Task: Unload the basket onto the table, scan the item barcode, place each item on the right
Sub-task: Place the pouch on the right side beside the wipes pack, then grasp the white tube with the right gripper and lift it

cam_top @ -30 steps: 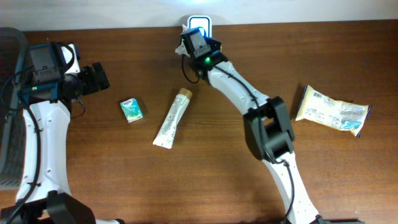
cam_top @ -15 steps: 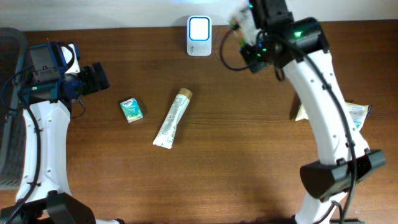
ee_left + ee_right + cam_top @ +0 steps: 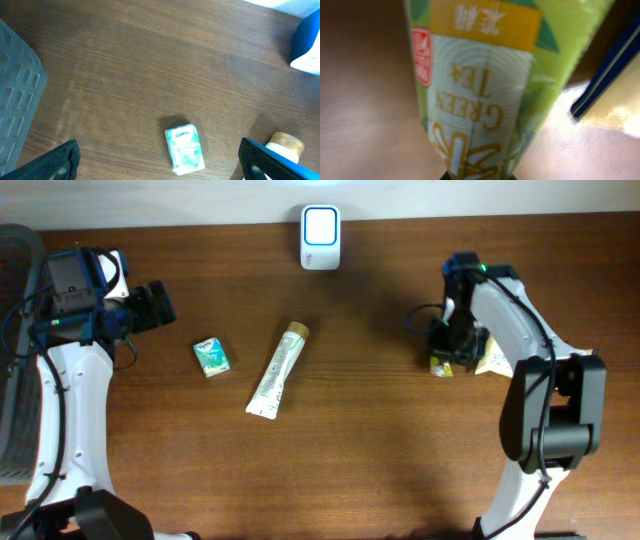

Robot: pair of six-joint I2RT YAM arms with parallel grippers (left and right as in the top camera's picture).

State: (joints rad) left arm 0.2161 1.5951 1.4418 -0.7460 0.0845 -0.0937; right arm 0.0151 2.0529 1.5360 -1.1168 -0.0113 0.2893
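**Green tea packet clamped in my right pincer, low over the right side of the counter.**

My right wrist camera shows the green-and-yellow green tea packet [image 3: 480,100] close up, its "GREEN TEA" lettering upside down, with a blue-edged snack bag [image 3: 602,75] just beside it. From overhead only a yellow corner of the packet peeps out under my right pincer [image 3: 450,355], which is closed tight on it, well apart from the barcode scanner [image 3: 320,238] at the far edge. My left pincer [image 3: 158,306] stands wide apart on the left, holding nothing. Its camera shows a small teal box [image 3: 185,149], the tan cap of the toothpaste tube [image 3: 284,144] and a grey crate [image 3: 17,90]. The counter [image 3: 360,450] is dark brown wood grain, and a pale wall [image 3: 500,195] runs along its far edge.
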